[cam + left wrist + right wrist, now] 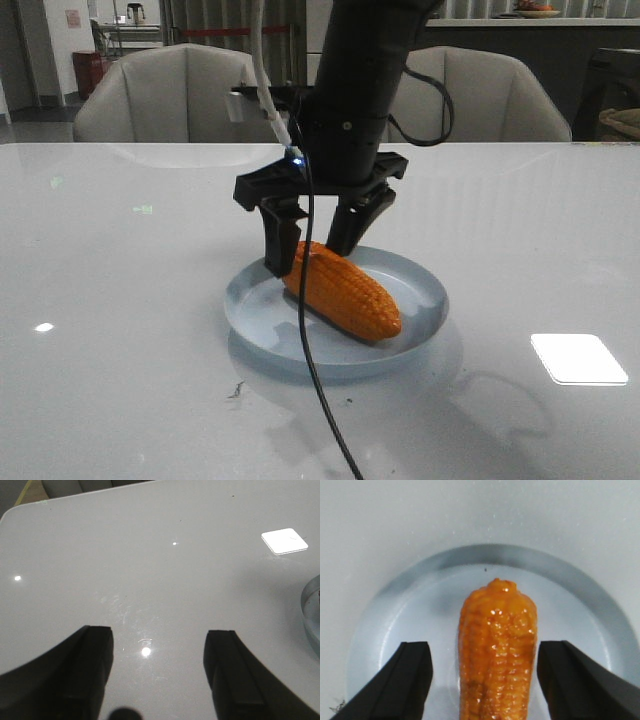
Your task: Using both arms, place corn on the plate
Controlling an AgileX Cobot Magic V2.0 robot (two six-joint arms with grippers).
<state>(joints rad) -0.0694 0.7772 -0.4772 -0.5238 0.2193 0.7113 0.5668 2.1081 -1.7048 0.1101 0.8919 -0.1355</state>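
Note:
The orange-yellow corn (345,292) lies on its side in the pale blue plate (425,283) at the table's middle. My right gripper (315,238) hangs over the corn's far end, open, one finger on each side with a gap to both. In the right wrist view the corn (497,645) lies lengthwise between the open fingers of the right gripper (485,651), resting on the plate (410,595). My left gripper (159,637) is open and empty over bare table; the plate's rim (310,612) shows at that view's edge. The left arm is out of the front view.
A black cable (318,390) trails from the right arm across the plate's near side to the table's front edge. Two grey chairs (170,95) stand behind the table. A small dark speck (237,390) lies near the plate. The white table (120,330) is glossy with light patches.

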